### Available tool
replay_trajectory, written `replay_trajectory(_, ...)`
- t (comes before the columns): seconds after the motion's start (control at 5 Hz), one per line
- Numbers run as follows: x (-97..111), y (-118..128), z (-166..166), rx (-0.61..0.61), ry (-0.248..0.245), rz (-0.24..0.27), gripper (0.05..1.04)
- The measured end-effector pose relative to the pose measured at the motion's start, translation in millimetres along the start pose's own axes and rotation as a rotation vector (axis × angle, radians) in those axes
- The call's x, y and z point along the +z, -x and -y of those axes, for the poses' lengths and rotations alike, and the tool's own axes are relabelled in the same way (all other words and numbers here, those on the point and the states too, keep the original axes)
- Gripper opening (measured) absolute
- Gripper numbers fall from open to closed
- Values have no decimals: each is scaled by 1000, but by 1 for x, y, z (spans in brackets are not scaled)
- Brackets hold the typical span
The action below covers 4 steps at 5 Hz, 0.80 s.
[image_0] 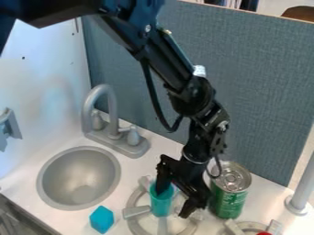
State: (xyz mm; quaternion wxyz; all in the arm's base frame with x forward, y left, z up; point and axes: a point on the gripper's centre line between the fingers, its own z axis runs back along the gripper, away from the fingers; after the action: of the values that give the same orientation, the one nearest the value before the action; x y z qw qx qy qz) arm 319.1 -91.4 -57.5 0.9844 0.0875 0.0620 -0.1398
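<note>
1. Gripper (174, 202) hangs over the stove burner (136, 211) with its fingers spread apart, so nothing's clamped. One fingertip is right at the mouth of the teal cup (161, 204), looks like it dips in, though I can't tell if it touches. The other finger is off to the cup's side, nearer the green can (228, 197).

2. Cup's upright on the burner. I'd guess light plastic: fairly stiff, maybe a bit of give in the wall, a little slick, not fragile. Being light, it'd probably tip or skid from a sideways bump.

3. Best hold imo is the wall near the rim, one finger inside and one outside, gentle squeeze. Around the upper body could work too if both fingers fit, but mind the can.

4. Surface is a white tabletop (129, 176), toy kitchen style. There's a gray sink (76, 172) with a faucet (112, 110) behind it, and a blue block (102, 219) between sink and burner. The can stands upright just beside the gripper. Part of another burner (274, 226) is at the bottom edge, with something red on it.

5. Room-wise: blue-gray divider (264, 92) behind, white side wall (46, 82), and a gray post (301, 188) past the can.
</note>
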Motion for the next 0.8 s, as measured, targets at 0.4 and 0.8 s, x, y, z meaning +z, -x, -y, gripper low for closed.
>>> replay_trajectory(0.4, -7, -4, 0, 16, 13, -10, 673)
replay_trajectory(0.8, -14, -5, -14, 62, 21, -26, 178)
